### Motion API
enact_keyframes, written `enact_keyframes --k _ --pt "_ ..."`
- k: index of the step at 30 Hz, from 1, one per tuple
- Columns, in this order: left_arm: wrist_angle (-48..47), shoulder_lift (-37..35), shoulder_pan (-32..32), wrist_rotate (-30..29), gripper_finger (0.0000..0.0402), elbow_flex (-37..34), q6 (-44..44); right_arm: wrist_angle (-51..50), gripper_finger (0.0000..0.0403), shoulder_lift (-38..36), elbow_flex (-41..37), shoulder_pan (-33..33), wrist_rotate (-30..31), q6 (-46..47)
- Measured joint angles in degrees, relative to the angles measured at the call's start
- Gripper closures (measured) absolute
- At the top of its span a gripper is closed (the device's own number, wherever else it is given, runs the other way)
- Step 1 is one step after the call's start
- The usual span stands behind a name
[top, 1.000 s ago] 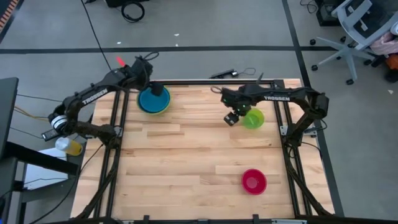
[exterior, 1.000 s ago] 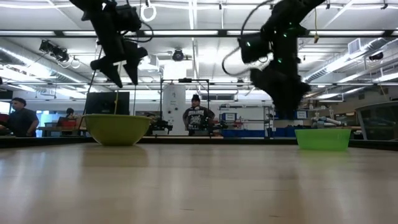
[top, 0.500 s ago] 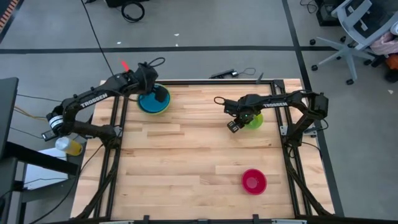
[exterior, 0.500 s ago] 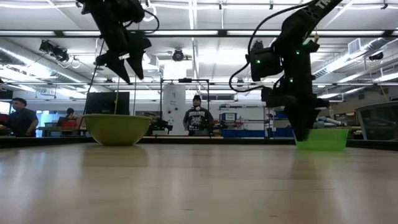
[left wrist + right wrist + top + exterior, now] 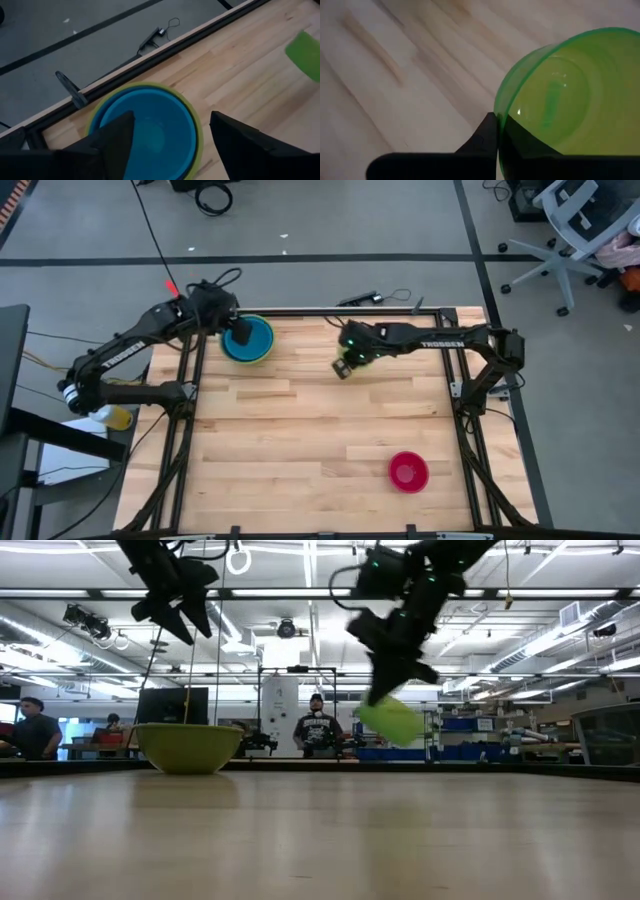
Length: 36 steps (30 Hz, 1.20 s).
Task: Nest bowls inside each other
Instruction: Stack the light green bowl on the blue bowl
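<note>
A blue bowl [image 5: 147,132] sits nested in the large yellow-green bowl [image 5: 188,747] at the table's far left. My left gripper [image 5: 170,145] hovers open above and just left of this stack [image 5: 250,340], touching nothing. My right gripper [image 5: 343,366] is over the far middle of the table, shut on the small lime green bowl [image 5: 392,720], which hangs in the air. The left wrist view also catches the lime bowl [image 5: 305,50] off to the side. A red-pink bowl [image 5: 408,471] rests on its base near the right front. My right gripper pinches the lime green bowl's rim [image 5: 496,125], one finger inside the bowl and one outside against the wall. The fingers come slanting down from above. The bowl is lifted clear of the table and hangs tilted below the fingers [image 5: 380,695].
A black rail [image 5: 330,310] runs along the table's far edge, with a cable lying behind it. Bare wood [image 5: 300,430] spreads over the middle and near left. People stand in the room beyond the table in the low view.
My right gripper has shut on the lime bowl's rim, lifted it off the table at the far right and carried it toward the left, toward the stack; the bowl now hangs tilted. My left gripper has risen and drawn back toward the far left corner, staying open.
</note>
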Motion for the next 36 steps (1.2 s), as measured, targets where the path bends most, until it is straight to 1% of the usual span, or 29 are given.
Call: enact_keyframes --k 2,4,6,9,13,16,21,22,24,26,29,31,32,34,36 --pt "-0.2 -0.3 0.0 0.0 0.0143 0.0 0.0 1.2 0.0395 2.8 4.3 0.0 -0.3 -1.9" --pt "-0.2 -0.3 0.0 0.0 0.0146 0.0 0.0 1.2 0.0396 7.1 10.1 0.0 -1.4 -4.3" --pt "-0.2 -0.3 0.0 0.0 0.0148 0.0 -0.1 0.3 0.0396 12.1 16.7 0.2 -2.7 -7.0" --pt "-0.8 -0.3 0.0 0.1 0.0148 0.0 -0.4 -2.0 0.0396 19.6 27.7 0.9 -3.0 -9.8" --pt "-3.3 -0.7 -0.1 0.3 0.0148 0.0 -4.6 -2.9 0.0396 28.4 41.3 1.4 -3.6 -12.6" --pt "-3.8 -1.8 -0.2 0.7 0.0148 0.0 -7.8 -3.0 0.0396 34.5 50.8 1.3 -5.2 -14.7" --pt "-3.8 -4.8 -0.4 0.7 0.0148 0.0 -10.0 -2.0 0.0396 42.5 63.4 1.3 -5.9 -19.8" --pt "-3.8 -5.4 -0.4 0.7 0.0148 0.0 -10.4 -0.5 0.0396 43.8 64.7 1.3 -5.9 -20.7" --pt "-3.9 -6.3 -0.4 0.7 0.0148 0.0 -11.0 5.5 0.0396 44.5 63.5 1.3 -6.5 -21.9" --pt "-4.4 -7.1 -0.4 0.2 0.0148 0.0 -11.7 9.1 0.0395 45.5 63.1 1.2 -7.8 -22.1" --pt "-6.0 -7.6 -0.4 -0.4 0.0148 0.0 -12.3 11.0 0.0395 46.4 63.3 1.1 -8.9 -22.5" --pt "-7.1 -7.6 -0.4 -1.0 0.0148 0.0 -12.4 13.9 0.0394 47.3 63.5 0.9 -9.9 -23.6" --pt "-7.3 -7.6 -0.4 -1.1 0.0148 0.0 -12.4 13.4 0.0392 47.7 63.4 0.8 -10.7 -23.6" --pt "-7.4 -7.6 -0.3 -1.4 0.0148 0.0 -12.5 15.5 0.0381 48.7 63.4 0.5 -12.5 -23.1" --pt "-7.6 -7.6 -0.4 -1.8 0.0148 0.0 -13.1 14.7 0.0359 48.8 63.3 0.1 -14.9 -21.9"
